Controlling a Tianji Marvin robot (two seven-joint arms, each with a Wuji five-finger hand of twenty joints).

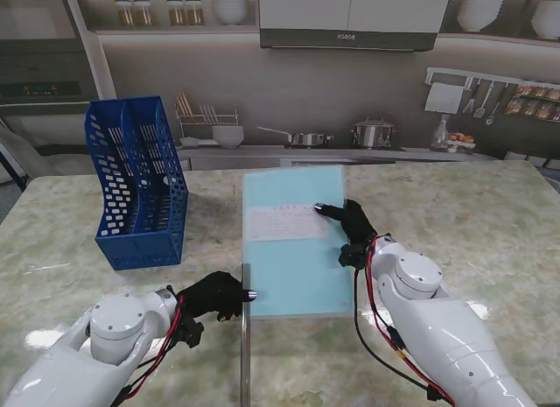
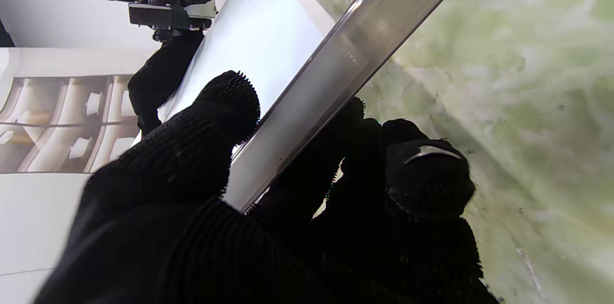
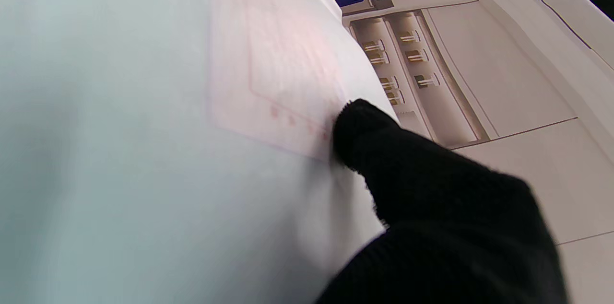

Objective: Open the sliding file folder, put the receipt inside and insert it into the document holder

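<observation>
The light blue file folder (image 1: 296, 267) is held up off the table, mid-table, and the white receipt (image 1: 282, 223) with pink print rests across its far half. The folder's clear slide bar (image 1: 245, 346) (image 2: 331, 78) sits partly on the near end of the folder's left edge and reaches toward me. My left hand (image 1: 214, 295) (image 2: 268, 189) is closing on the bar's far end, thumb on one side and fingers on the other. My right hand (image 1: 350, 230) is at the folder's right edge, one finger (image 3: 383, 150) stretched onto the receipt's right end (image 3: 288, 78). The blue document holder (image 1: 136, 184) stands at the far left.
The marble table (image 1: 455, 214) ends at a kitchen counter behind with pots and a dish rack (image 1: 208, 122). Bare marble lies between the document holder and the folder, and to the right of my right arm.
</observation>
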